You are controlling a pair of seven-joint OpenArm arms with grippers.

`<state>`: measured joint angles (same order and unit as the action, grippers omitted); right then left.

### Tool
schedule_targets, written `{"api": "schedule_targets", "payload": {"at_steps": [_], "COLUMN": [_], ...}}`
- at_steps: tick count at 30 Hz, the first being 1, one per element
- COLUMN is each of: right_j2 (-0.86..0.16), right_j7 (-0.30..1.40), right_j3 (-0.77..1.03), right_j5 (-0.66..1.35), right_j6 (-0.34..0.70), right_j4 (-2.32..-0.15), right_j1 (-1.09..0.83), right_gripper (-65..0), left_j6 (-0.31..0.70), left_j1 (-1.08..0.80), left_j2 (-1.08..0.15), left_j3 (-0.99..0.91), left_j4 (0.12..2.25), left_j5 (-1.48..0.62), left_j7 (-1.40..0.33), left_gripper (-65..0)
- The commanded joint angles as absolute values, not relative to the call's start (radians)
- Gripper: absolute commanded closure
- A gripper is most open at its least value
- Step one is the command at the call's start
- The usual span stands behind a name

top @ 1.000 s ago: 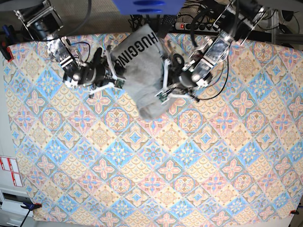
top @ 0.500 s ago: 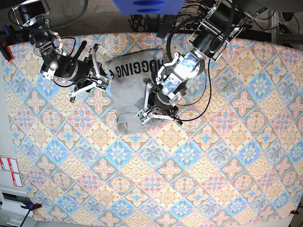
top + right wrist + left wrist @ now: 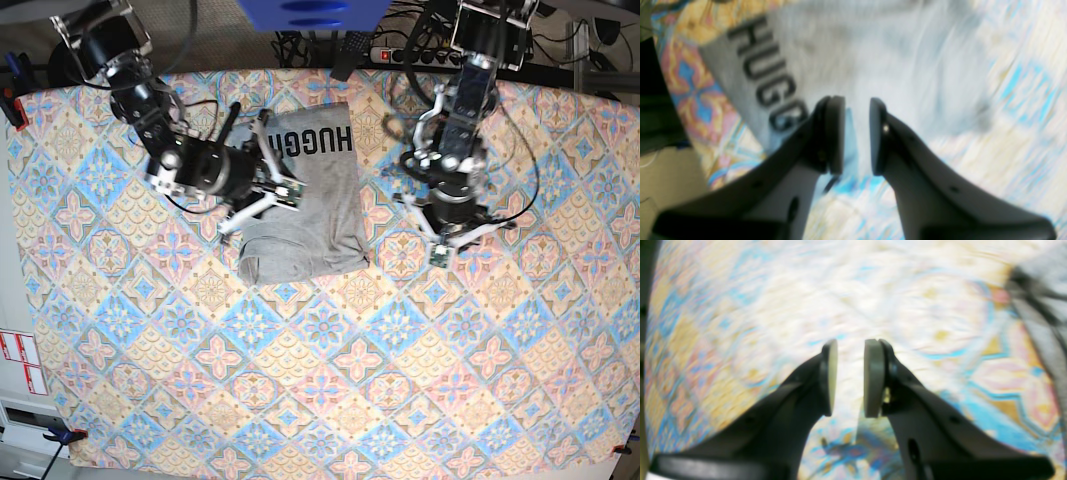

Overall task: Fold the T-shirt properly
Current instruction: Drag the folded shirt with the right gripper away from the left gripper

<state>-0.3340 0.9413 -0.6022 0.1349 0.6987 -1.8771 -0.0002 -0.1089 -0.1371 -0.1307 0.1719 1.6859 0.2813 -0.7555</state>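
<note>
The heather-grey T-shirt (image 3: 310,205) lies folded in a rough rectangle on the patterned tablecloth, with black lettering "HUGGI" (image 3: 312,143) along its far edge. My right gripper (image 3: 283,186) hovers over the shirt's left part. In the right wrist view its jaws (image 3: 857,136) stand a little apart with nothing between them, above the grey cloth (image 3: 893,63) and the letters "HUGG" (image 3: 768,80). My left gripper (image 3: 442,250) is to the right of the shirt, apart from it. In the left wrist view it (image 3: 850,380) is open and empty over the tablecloth, with the shirt's edge (image 3: 1040,303) at the upper right.
The tablecloth (image 3: 330,390) covers the whole table. A power strip and cables (image 3: 400,52) lie behind the far edge. A blue object (image 3: 312,12) hangs at the top middle. Red-and-white labels (image 3: 22,362) sit off the cloth's left edge.
Both grippers have let go of the shirt, which now lies folded flat. The left arm has swung right, away from it. The right arm has moved in over its left part.
</note>
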Motion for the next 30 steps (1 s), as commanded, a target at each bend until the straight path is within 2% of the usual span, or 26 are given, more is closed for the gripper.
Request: {"api": "schedule_targets", "payload": {"at_steps": [1, 5, 13, 17, 23, 30], "right_j2": [-0.306, -0.217, -0.091, -0.068, -0.027, -0.031], "right_j7": [0.934, 0.957, 0.949, 0.941, 0.832, 0.765], "right_j3": [-0.615, -0.638, -0.654, -0.654, -0.641, -0.464], "right_j5": [0.153, 0.153, 0.151, 0.151, 0.101, 0.015], "right_j6": [0.698, 0.698, 0.698, 0.698, 0.698, 0.698], "right_j4": [-1.886, -1.794, -1.529, -1.382, -1.196, -1.061], "right_j1": [0.042, 0.119, 0.134, 0.163, 0.194, 0.197], "right_gripper": [-12.1, -12.1, -10.9, -6.1, -6.0, -6.0], "left_j6": [-0.11, -0.11, -0.11, -0.11, -0.11, -0.11], "left_j1": [-0.159, -0.243, -0.354, -0.355, -0.355, -0.355], "left_j2": [-0.12, -0.119, -0.119, -0.105, -0.084, -0.084], "left_j3": [0.142, 0.079, 0.051, 0.051, 0.041, 0.044], "left_j4": [1.732, 1.807, 1.87, 1.87, 1.87, 1.87], "left_j5": [0.285, 0.285, 0.285, 0.285, 0.285, 0.285], "left_j7": [-0.737, -0.737, -0.737, -0.737, -0.74, -0.742], "left_gripper": [-12.3, -12.3, -12.3, -12.3, -12.3, -12.3]}}
